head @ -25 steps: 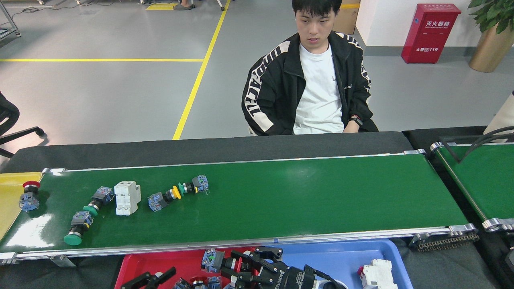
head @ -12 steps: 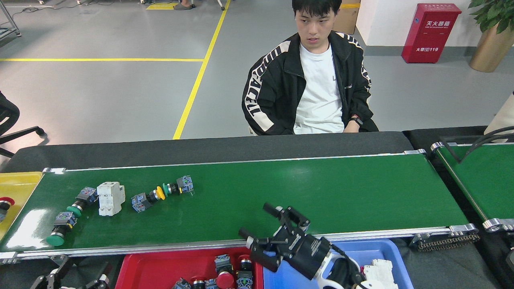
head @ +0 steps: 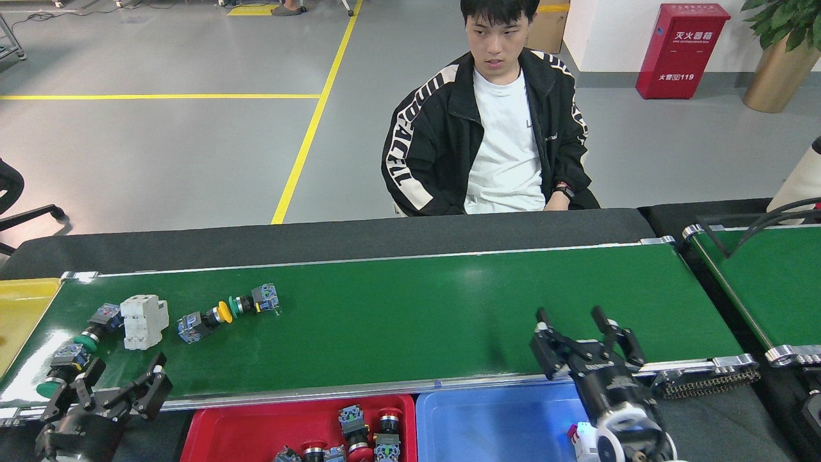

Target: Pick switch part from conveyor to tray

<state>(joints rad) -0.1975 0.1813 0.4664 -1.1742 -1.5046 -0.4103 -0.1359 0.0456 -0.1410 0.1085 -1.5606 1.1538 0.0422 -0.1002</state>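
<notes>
Switch parts (head: 211, 317) lie at the conveyor's (head: 410, 314) nine-o'clock end. Small, rigid, light; smooth round caps may slip, so grip the squarer blue block. Left end effector (head: 106, 385) spread wide, empty; right end effector (head: 580, 333) likewise.

Head view, occlusions and cropping. The red tray (head: 224, 430) and the blue tray (head: 487, 423) are both cut off by the bottom edge, so their near walls are out of sight. The switch parts in the red tray (head: 359, 431) are partly cropped and too small to tell apart. A white part (head: 575, 437), possibly a breaker, is mostly hidden behind the right gripper (head: 584, 337). The left gripper (head: 118, 385) covers part of the nearest green-capped switch (head: 61, 369) on the conveyor (head: 410, 314). The yellow tray (head: 19, 308) is cropped at the left edge. The second belt (head: 770, 282) runs off the right edge.
</notes>
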